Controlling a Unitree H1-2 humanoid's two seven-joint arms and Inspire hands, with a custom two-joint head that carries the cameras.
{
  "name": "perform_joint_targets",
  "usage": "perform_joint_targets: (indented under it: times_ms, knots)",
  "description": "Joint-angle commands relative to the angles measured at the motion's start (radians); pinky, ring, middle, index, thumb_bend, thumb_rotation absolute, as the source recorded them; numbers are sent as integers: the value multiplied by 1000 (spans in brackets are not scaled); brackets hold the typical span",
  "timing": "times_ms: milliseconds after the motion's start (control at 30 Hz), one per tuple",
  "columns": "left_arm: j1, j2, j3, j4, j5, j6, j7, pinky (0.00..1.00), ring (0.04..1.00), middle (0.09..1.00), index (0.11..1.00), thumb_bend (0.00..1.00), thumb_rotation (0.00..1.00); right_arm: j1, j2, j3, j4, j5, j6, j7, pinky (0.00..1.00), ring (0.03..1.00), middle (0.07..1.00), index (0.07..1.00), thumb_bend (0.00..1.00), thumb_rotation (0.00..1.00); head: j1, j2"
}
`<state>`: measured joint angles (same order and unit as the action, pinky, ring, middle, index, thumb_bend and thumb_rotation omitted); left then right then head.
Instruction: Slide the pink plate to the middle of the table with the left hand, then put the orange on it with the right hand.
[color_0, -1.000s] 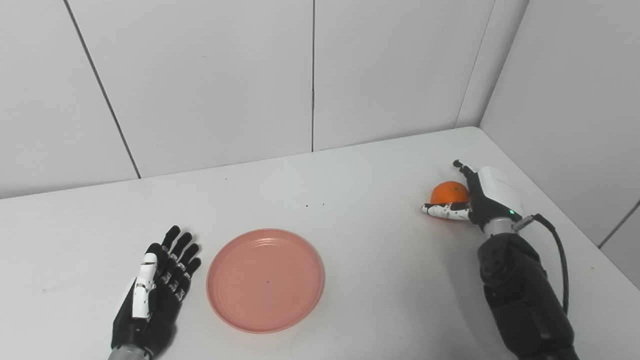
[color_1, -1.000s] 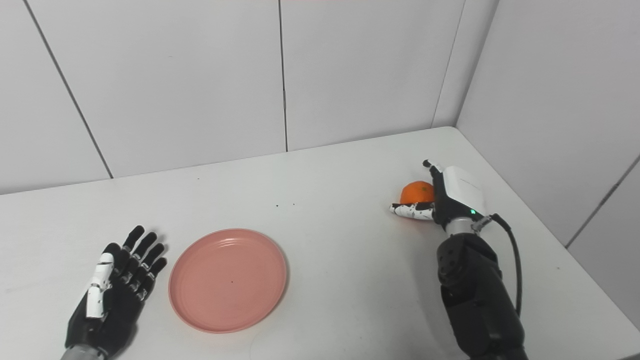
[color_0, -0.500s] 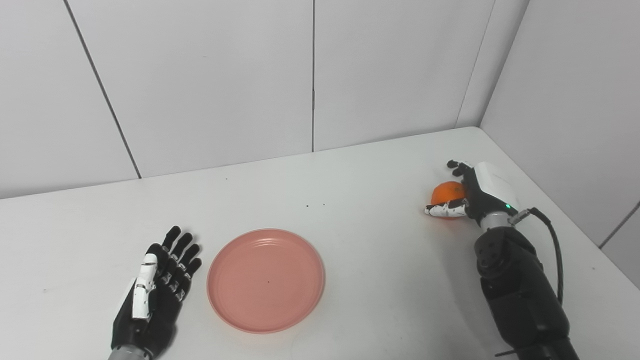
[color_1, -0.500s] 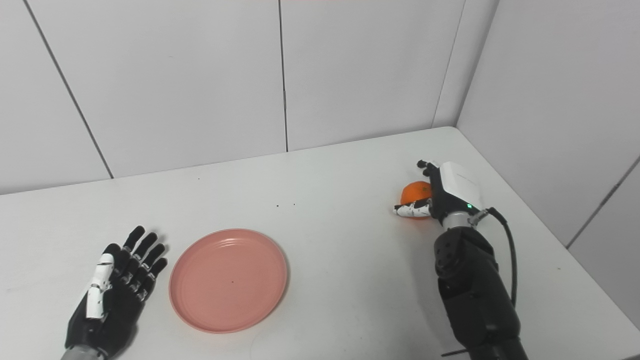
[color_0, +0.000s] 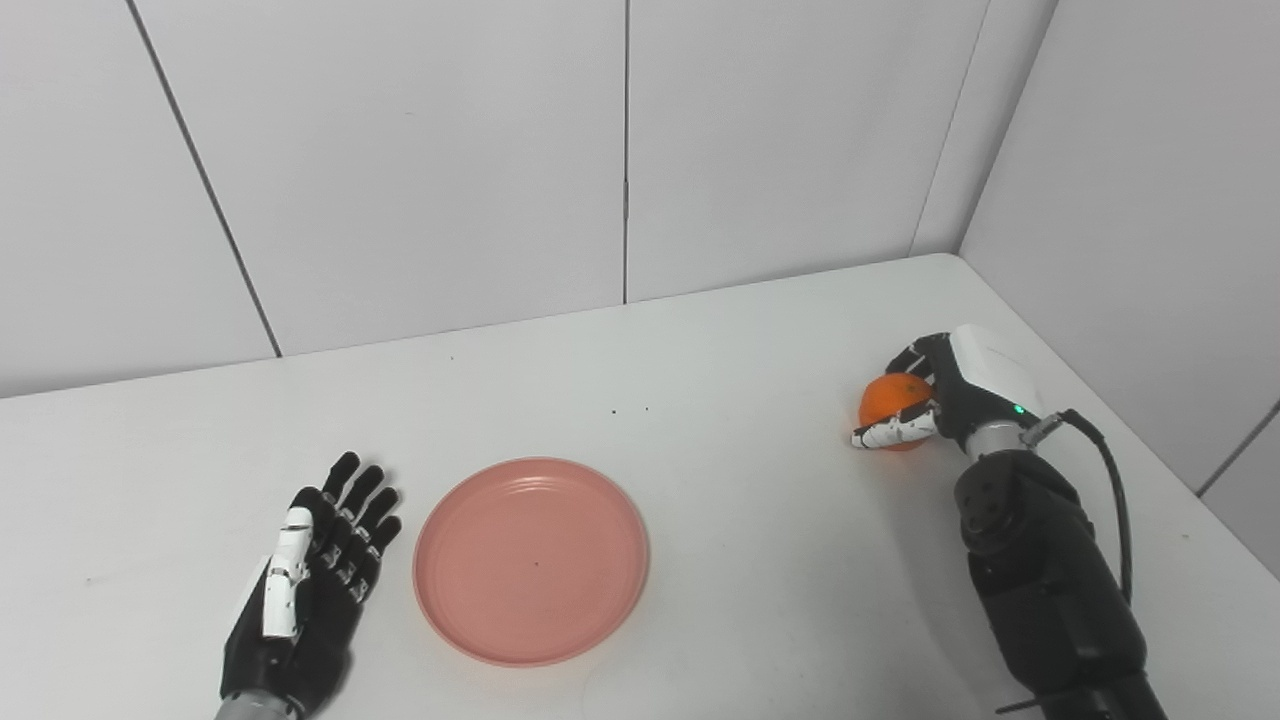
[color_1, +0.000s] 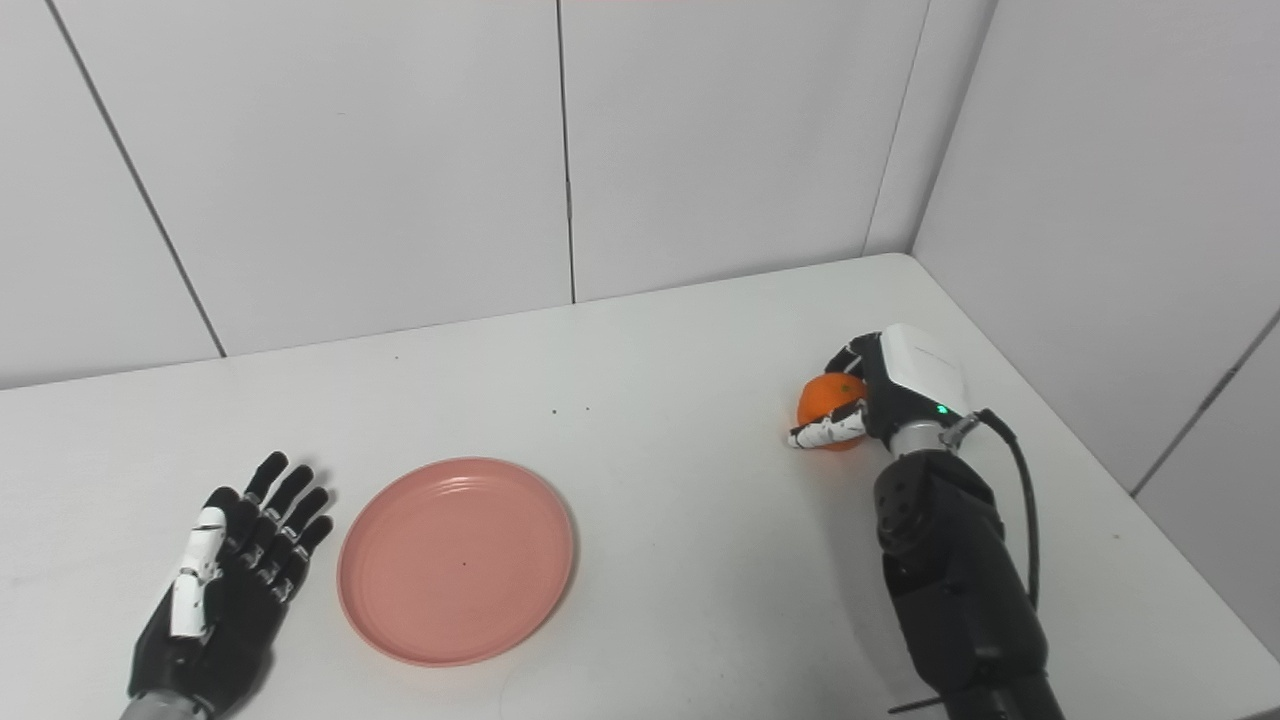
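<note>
The right robot hand (color_0: 940, 395) is closed around the orange (color_0: 893, 400) near the right side of the bench (color_0: 760, 520): dark fingers (color_0: 908, 354) curl over the fruit's top and the white thumb (color_0: 890, 433) presses along its near side. Whether the orange has left the surface cannot be told. The left robot hand (color_0: 315, 570) lies flat, palm turned up and to the right, fingers spread and holding nothing, just left of the pink plate (color_0: 532, 560) without touching it. The plate sits left of the bench's middle with nothing on it, well apart from the orange. The bench is white with a few small dark specks, set in a corner of pale panelled walls (color_0: 420, 150).
</note>
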<state>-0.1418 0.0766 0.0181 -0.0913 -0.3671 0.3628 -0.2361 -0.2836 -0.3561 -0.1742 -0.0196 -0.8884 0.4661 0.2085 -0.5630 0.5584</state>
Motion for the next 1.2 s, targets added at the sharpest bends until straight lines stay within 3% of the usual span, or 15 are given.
perform_joint_targets:
  times_ms: [0,133,333,467,633,833,1167]
  knots:
    - [6,3,4,0,-1,17,6,1000,980,984,981,316,1000,-35,-17,-22,-44,-27,4,3,280,373,469,487,520,134,1,0]
    - [6,1,7,0,-3,22,9,1000,979,984,979,314,1000,-33,-11,-36,-64,-33,4,13,325,424,506,487,519,134,7,1]
    - [5,-3,12,-5,-1,33,21,988,970,974,969,317,1000,-18,1,-50,-150,-2,3,-17,340,431,505,487,518,133,10,2]
    - [5,-5,10,-4,4,28,19,989,970,973,968,315,1000,-19,9,-57,-212,12,3,-21,303,385,473,487,517,132,10,2]
    - [5,-5,7,-6,8,30,19,987,969,974,969,320,1000,-26,21,-55,-288,19,3,-20,351,418,475,486,515,132,18,3]
    - [5,-13,5,0,8,22,21,987,969,972,966,320,1000,-37,46,-22,-373,-5,3,-3,365,436,490,486,517,135,39,4]
    - [10,-28,-13,2,28,-4,27,966,952,956,948,347,1000,-65,99,96,-457,-55,1,33,348,426,491,486,518,136,106,2]
